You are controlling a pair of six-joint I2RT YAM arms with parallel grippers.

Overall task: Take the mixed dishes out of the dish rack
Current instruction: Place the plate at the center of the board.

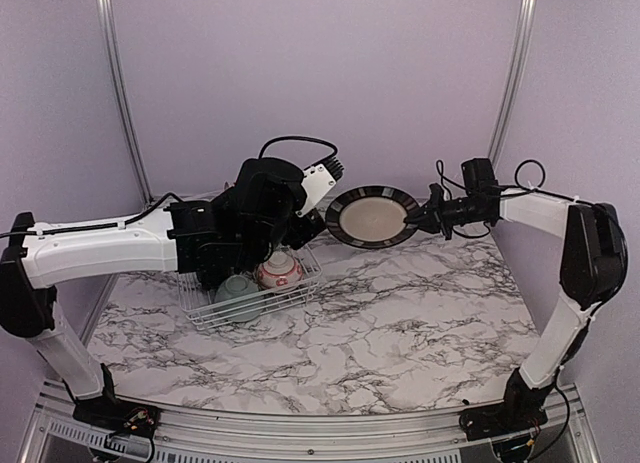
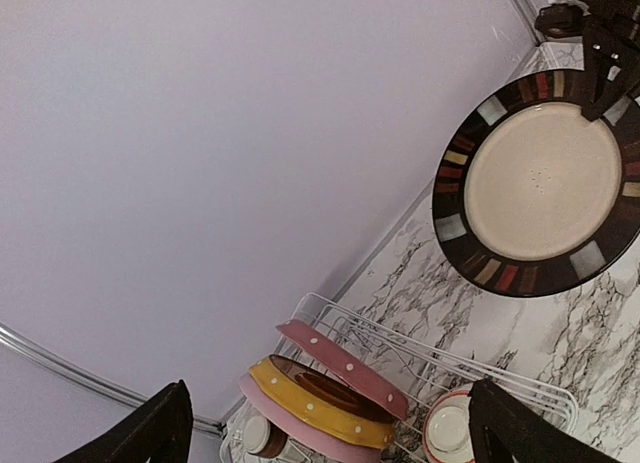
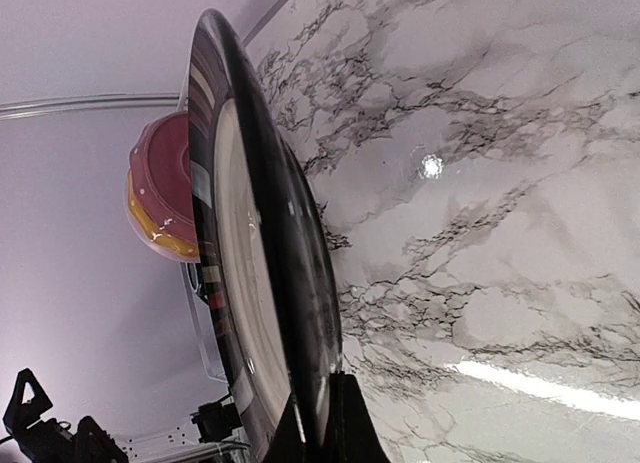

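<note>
My right pincer (image 1: 432, 215) is clamped on the rim of the round black-bordered, cream-centred plate (image 1: 373, 217), held in the air right of the white wire dish rack (image 1: 205, 311); my left pincer (image 2: 335, 428) gapes wide, empty, above the rack's 3 standing plates (image 2: 330, 393).

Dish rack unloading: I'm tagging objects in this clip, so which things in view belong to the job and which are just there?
Job: dish rack, black-rimmed plate in the right gripper, pale green bowl, floral bowl, dark red dotted plate, yellow plate, pink plate, brown-and-white cup.
Just there: marble table, frame posts, cables.
</note>
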